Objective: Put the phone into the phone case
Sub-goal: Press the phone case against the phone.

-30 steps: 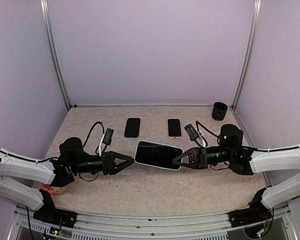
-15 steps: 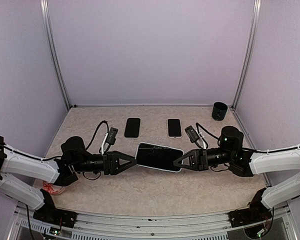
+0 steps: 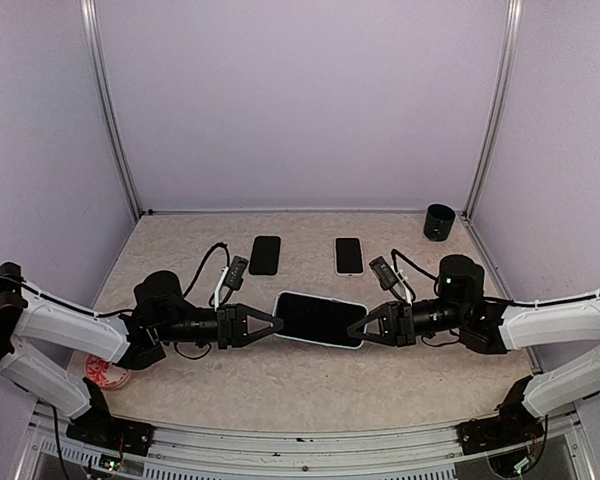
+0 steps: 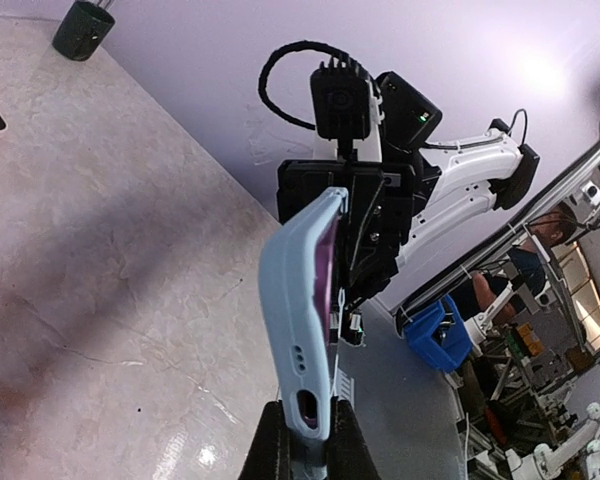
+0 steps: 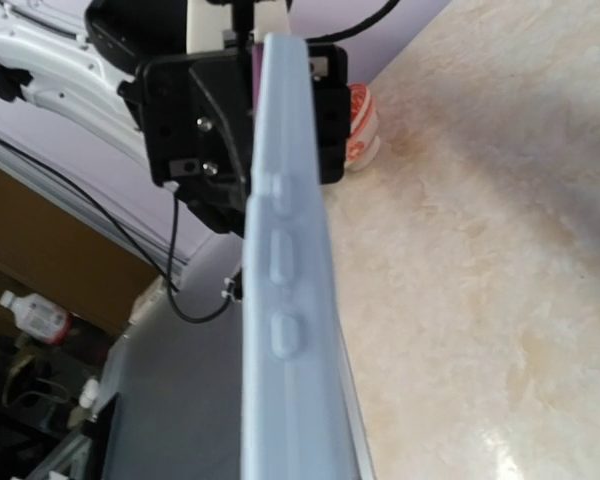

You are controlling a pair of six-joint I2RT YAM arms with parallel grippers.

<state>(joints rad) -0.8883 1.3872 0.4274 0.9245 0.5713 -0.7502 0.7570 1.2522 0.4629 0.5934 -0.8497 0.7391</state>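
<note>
I find the phone case (image 4: 295, 300) held above the tabletop's (image 3: 310, 395) middle: left end effector (image 3: 276, 325) clamped on one short end, right end effector (image 3: 357, 329) on the other. The phone (image 3: 320, 319) looks partly seated, though I cannot be sure; press evenly, no twisting

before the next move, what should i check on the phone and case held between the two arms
1. Grip of the left end effector on the phone case: shut on its end, ok.
2. Grip of the right end effector on the opposite end: shut, ok.
3. Seating of the phone in the case: cannot tell; the left wrist view shows a purple strip along the rim.
4. Spare black phone and white-edged phone at the back, apart from both arms: ok.
5. Position of the black cup, far right corner, out of the way: ok.
</note>
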